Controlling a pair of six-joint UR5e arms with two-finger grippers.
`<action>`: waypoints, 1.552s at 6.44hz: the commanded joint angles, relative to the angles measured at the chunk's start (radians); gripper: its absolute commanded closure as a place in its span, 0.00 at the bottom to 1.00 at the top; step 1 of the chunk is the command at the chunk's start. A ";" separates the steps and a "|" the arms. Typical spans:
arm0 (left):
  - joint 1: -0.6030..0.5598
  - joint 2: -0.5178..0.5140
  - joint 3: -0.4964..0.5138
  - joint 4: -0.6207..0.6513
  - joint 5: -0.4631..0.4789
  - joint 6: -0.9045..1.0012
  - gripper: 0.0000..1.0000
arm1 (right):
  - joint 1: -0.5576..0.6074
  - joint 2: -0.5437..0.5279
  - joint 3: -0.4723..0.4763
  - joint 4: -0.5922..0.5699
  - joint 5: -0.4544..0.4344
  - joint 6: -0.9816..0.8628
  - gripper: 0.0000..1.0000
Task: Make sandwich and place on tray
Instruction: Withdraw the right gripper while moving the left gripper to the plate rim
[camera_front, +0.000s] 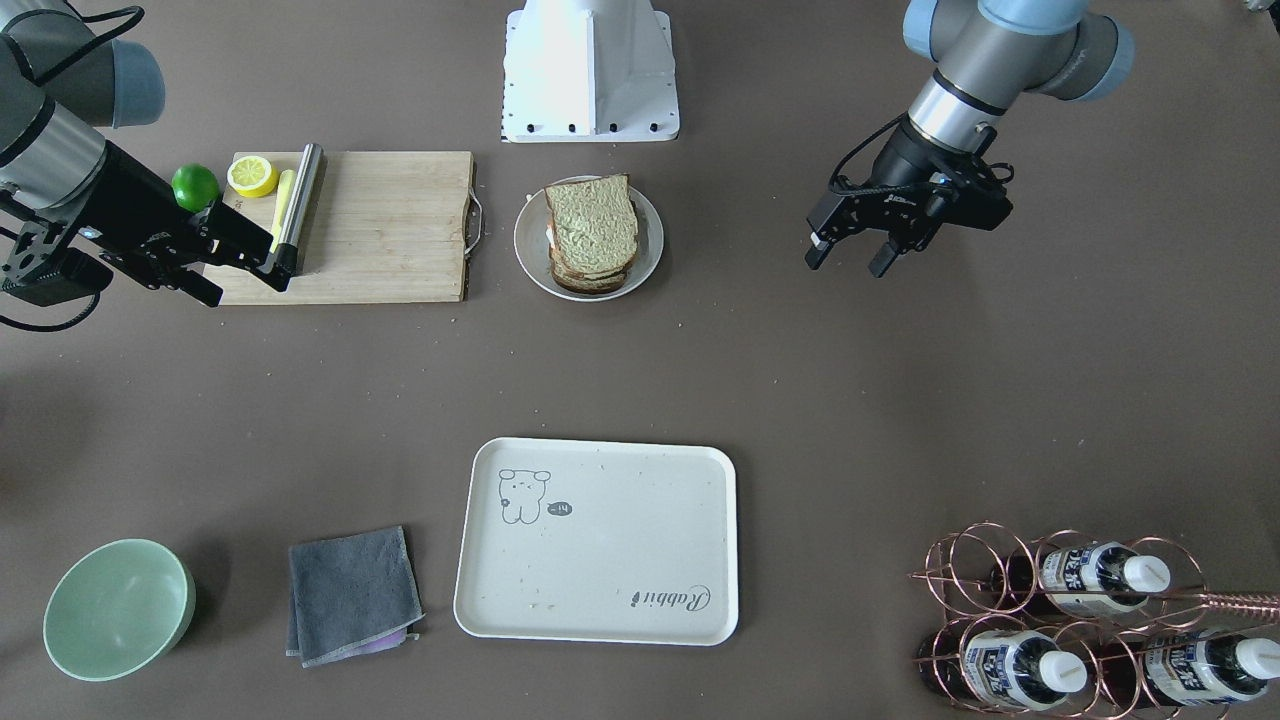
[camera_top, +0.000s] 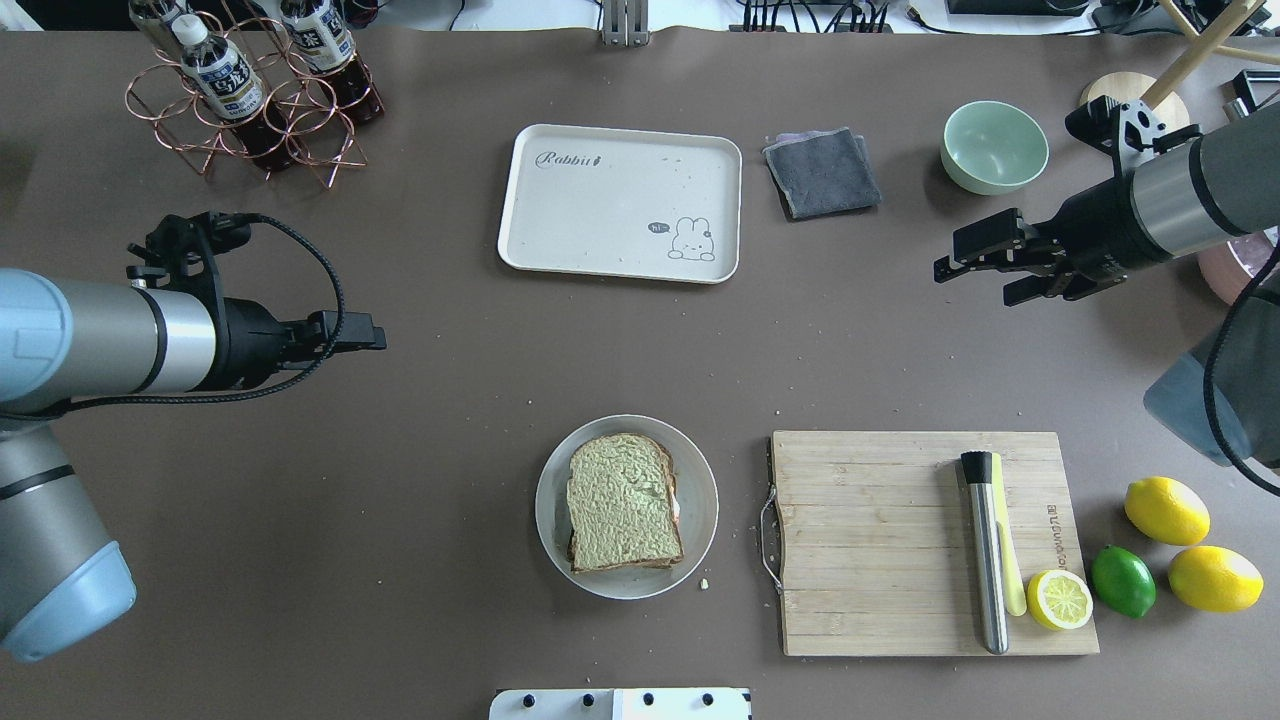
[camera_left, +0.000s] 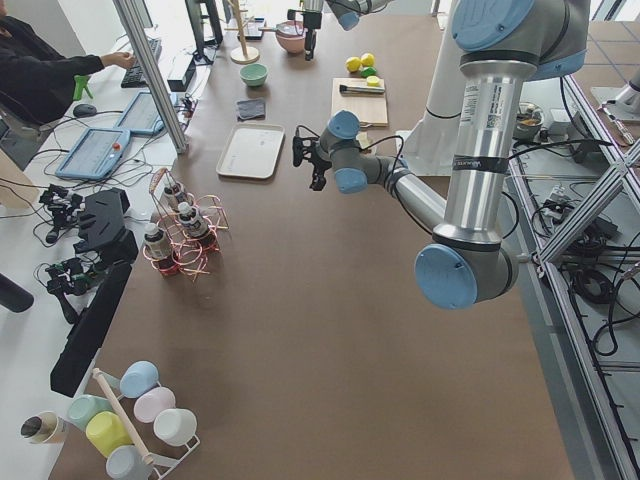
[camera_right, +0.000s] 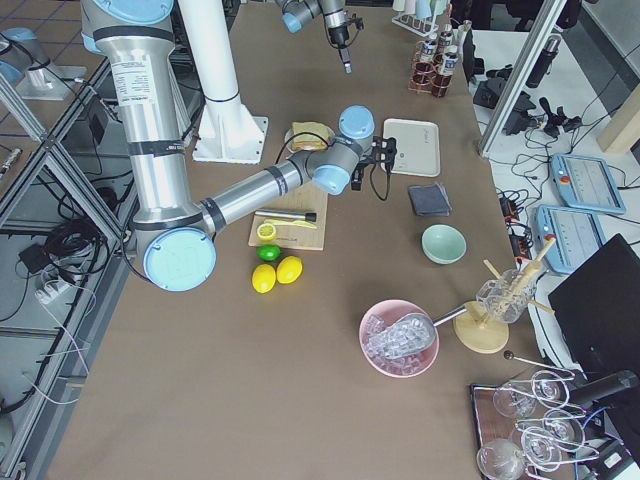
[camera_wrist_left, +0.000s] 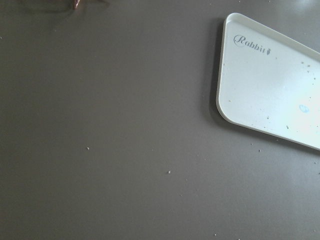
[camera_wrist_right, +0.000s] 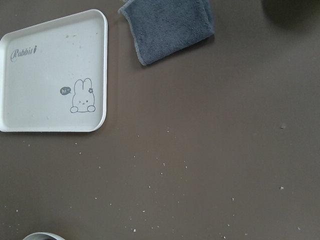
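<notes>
The sandwich (camera_top: 622, 500) is a stack of brown-crusted bread slices with greenish faces on a round grey-white plate (camera_top: 700, 470); a sliver of white egg shows at its edge. It also shows in the front view (camera_front: 590, 232). The cream tray (camera_top: 600, 215) with "Rabbit" lettering lies empty across the table; it also shows in the front view (camera_front: 620, 560) and both wrist views (camera_wrist_left: 270, 85) (camera_wrist_right: 45, 85). My left gripper (camera_front: 848, 265) hovers open and empty, well apart from the plate. My right gripper (camera_top: 974, 285) hovers open and empty between the green bowl and the cutting board.
A wooden cutting board (camera_top: 870, 540) holds a steel-handled tool (camera_top: 985, 550) and a lemon half (camera_top: 1060, 598). A lime (camera_top: 1122, 580) and two lemons lie beside it. A green bowl (camera_top: 994, 146), a grey cloth (camera_top: 822, 172) and a copper bottle rack (camera_top: 250, 100) stand at the far side.
</notes>
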 joint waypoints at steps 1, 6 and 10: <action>0.164 -0.043 -0.010 0.015 0.153 -0.073 0.02 | 0.019 -0.030 0.005 0.009 -0.004 0.000 0.01; 0.306 -0.199 0.108 0.042 0.286 -0.076 0.38 | 0.051 -0.044 -0.004 0.009 0.002 -0.002 0.01; 0.394 -0.241 0.165 0.040 0.367 -0.074 0.55 | 0.051 -0.044 -0.007 0.009 -0.008 0.000 0.01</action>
